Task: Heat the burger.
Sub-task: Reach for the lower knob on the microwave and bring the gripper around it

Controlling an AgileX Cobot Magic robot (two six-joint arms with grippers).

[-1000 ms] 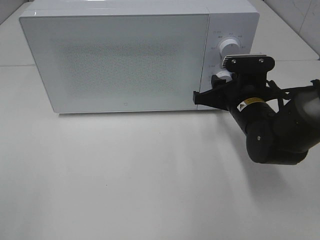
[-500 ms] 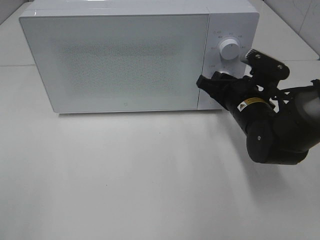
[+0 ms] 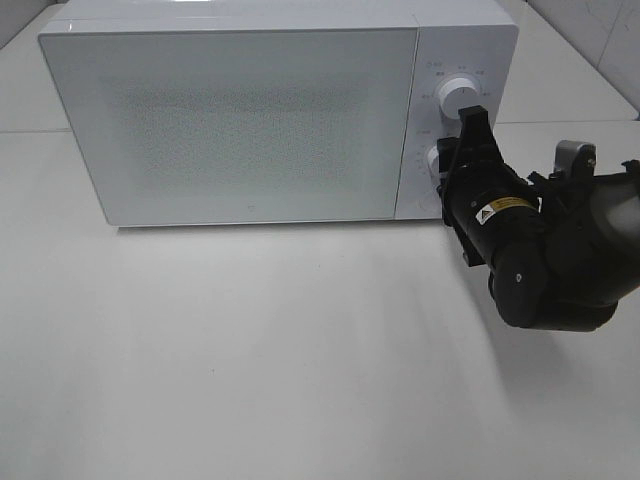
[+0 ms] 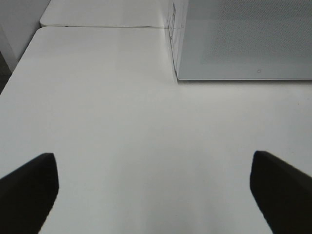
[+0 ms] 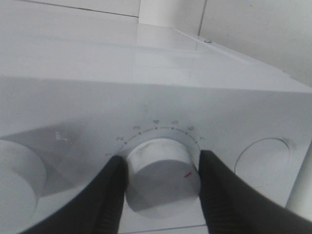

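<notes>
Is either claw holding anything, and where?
The right gripper clasps the lower knob of the microwave by its sides; the left gripper holds nothing.

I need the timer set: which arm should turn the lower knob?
Right. The right gripper clamps the lower knob, a finger on each side. The left gripper hangs open over the table, short of the microwave.

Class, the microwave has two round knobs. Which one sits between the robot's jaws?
The lower knob, the one with the red mark: the right gripper has its jaws against both its sides. The upper knob stands free, with nothing touching it.
</notes>
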